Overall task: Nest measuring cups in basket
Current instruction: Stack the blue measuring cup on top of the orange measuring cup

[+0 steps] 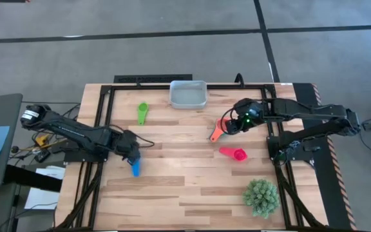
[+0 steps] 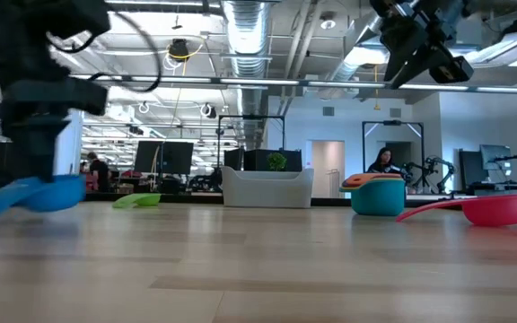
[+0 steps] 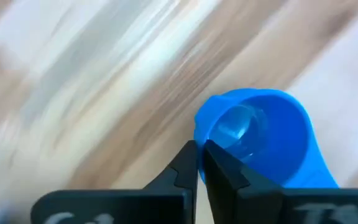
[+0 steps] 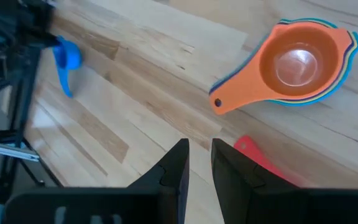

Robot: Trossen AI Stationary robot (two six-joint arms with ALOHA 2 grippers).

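One blue cup (image 3: 260, 137) sits rim-pinched in the left claw (image 3: 201, 155); right claw (image 4: 199, 155) nearly closed.

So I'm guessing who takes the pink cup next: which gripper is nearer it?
Right. The right gripper hangs above the orange stack, just beyond the pink cup. The left gripper is far across the table, closed on the blue cup.

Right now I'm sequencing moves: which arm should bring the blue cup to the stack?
Left. The left gripper is already closed on the blue cup's rim; the right gripper hovers above the orange stack.
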